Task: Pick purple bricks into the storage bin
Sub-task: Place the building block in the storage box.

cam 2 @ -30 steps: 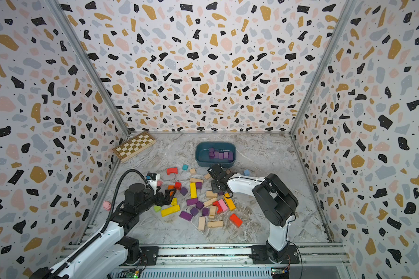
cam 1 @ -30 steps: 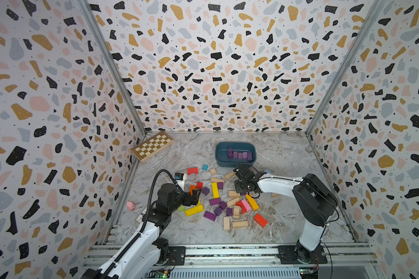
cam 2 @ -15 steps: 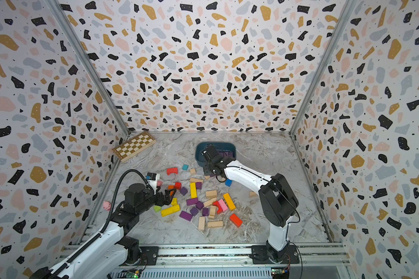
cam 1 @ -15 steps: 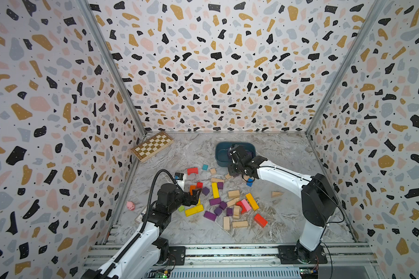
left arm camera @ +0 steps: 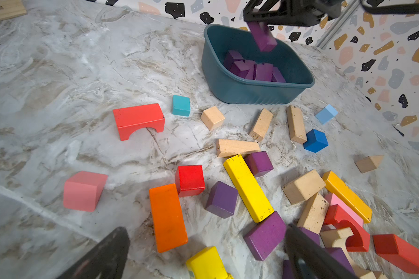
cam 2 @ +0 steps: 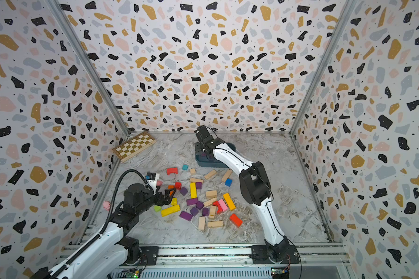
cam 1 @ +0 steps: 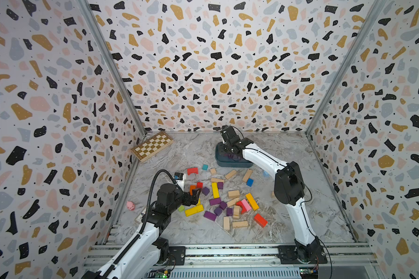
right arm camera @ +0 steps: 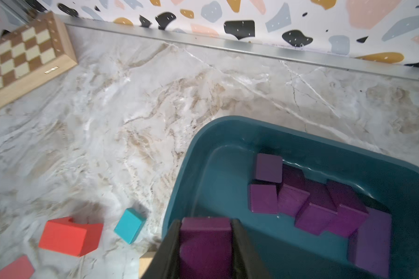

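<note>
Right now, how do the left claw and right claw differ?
The left claw is wide open and empty; the right claw is shut on a purple brick. The left claw hangs over the loose blocks; the right claw hangs over the storage bin. Both are black.

**Toy blocks strewn across a marble-patterned worktop point(cam 1: 300, 193)**
In both top views, a wooden chessboard point(cam 1: 152, 145) lies at the upper left of the surface and the teal storage bin point(cam 1: 232, 164) at upper centre. Below it, loose purple bricks point(cam 1: 214, 201) mingle with plain wooden blocks point(cam 1: 233, 193), a red arch point(cam 1: 192, 171) and a yellow bar point(cam 1: 214, 190). A pink toy point(cam 1: 130, 205) sits at the left edge.
</note>
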